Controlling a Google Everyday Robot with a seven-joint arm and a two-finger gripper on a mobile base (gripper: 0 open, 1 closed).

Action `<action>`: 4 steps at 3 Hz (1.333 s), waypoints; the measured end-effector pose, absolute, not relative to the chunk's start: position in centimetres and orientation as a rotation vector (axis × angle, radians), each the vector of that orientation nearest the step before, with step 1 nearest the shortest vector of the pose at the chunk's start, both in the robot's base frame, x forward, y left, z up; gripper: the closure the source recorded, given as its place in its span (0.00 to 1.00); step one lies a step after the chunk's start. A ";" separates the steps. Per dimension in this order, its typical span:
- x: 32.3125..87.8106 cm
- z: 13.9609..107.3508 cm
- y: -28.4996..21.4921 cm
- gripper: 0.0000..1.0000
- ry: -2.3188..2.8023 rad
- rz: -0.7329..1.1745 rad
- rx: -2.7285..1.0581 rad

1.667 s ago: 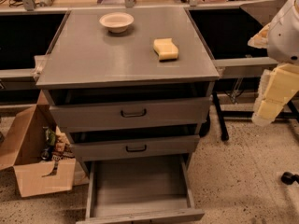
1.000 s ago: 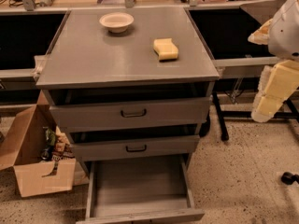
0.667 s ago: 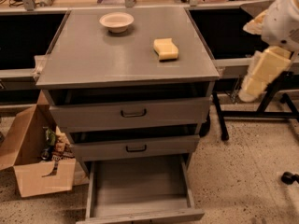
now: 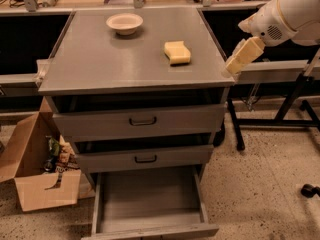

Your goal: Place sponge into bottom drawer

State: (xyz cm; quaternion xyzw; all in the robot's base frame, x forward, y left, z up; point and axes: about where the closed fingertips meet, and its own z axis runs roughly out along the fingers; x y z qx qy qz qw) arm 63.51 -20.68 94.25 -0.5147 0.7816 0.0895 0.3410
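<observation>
We hold our hand (image 4: 236, 64) off the right edge of the cabinet surface (image 4: 110, 59) — fingers wide apart — near the sponge (image 4: 177, 52) lying there, while the bottom drawer (image 4: 150, 194) stands open to receive it.

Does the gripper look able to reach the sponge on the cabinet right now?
Probably yes. The gripper hangs just off the right edge of the cabinet top, and the sponge lies in the open near that side with nothing between them; the bowl sits back left.
</observation>
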 end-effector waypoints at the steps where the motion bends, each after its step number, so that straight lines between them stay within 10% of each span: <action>1: 63.5 94.2 -20.7 0.00 2.033 0.233 -1.339; 4: 75.7 89.8 -17.9 0.00 1.973 0.376 -1.036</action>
